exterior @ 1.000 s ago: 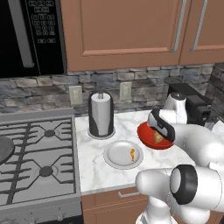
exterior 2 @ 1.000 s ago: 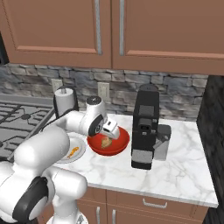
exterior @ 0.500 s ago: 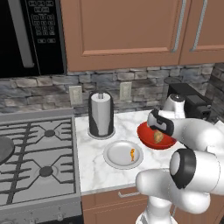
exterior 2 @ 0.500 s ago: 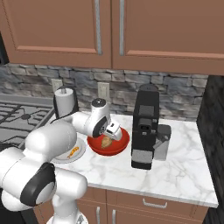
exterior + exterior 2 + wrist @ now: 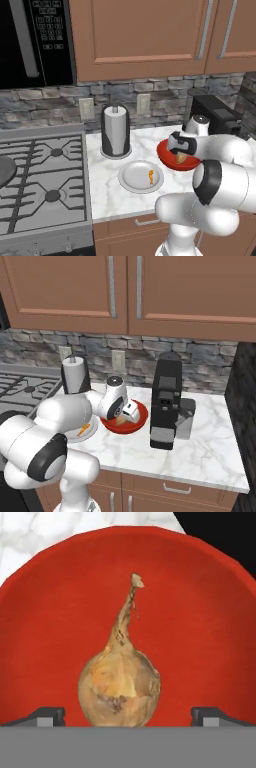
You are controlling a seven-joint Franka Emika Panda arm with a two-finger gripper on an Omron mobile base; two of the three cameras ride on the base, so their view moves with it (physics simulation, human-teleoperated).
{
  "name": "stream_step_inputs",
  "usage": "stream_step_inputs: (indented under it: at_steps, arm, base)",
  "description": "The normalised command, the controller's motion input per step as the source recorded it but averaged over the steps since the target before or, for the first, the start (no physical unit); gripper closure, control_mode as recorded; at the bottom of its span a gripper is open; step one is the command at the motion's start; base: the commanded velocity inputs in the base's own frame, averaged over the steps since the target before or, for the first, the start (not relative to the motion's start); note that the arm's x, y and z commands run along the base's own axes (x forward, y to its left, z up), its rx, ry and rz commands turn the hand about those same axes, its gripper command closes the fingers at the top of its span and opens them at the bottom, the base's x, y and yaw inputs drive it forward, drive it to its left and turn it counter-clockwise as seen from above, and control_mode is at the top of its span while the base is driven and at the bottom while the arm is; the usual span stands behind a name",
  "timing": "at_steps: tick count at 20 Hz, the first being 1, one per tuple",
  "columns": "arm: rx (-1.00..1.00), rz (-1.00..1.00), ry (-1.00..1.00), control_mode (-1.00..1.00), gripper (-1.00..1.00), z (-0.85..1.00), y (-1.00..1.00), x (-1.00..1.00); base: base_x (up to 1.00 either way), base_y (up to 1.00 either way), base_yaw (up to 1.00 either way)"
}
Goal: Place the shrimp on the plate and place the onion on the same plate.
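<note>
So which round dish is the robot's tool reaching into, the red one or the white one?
The red bowl, beside the coffee machine. It holds the onion, with the open tool right over it. The white plate only has the shrimp.

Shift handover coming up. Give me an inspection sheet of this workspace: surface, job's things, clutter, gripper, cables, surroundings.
Surface: white marble counter, stove on its left.
Job's things: shrimp lies on the plate; onion sits in the red bowl, stem pointing away from the hand, not yet on the plate.
Clutter: paper towel roll behind the plate; coffee machine right of the bowl.
Gripper: gripper open, over the bowl, a fingertip on each side of the onion, no grip.
Cables: nothing seen.
Surroundings: stone backsplash with two outlets, wooden cabinets above, microwave over the stove.
</note>
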Motion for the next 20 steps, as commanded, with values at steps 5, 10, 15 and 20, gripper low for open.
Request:
stream_step_inputs:
  at_steps: [5,10,15,20]
  arm:
    - [0.0,-0.01,0.0,-1.0,-1.0,-0.04,0.0,0.1]
    - [0.0,0.0,0.0,-1.0,-1.0,0.0,0.0,0.21]
    - [0.0,0.0,0.0,-1.0,-1.0,-0.01,0.0,0.14]
    - [0.0,0.0,0.0,-1.0,-1.0,-0.01,0.0,0.0]
  base:
    - [0.0,0.0,0.0]
    - [0.0,0.0,0.0]
    - [0.0,0.0,0.0]
    - [0.0,0.0,0.0]
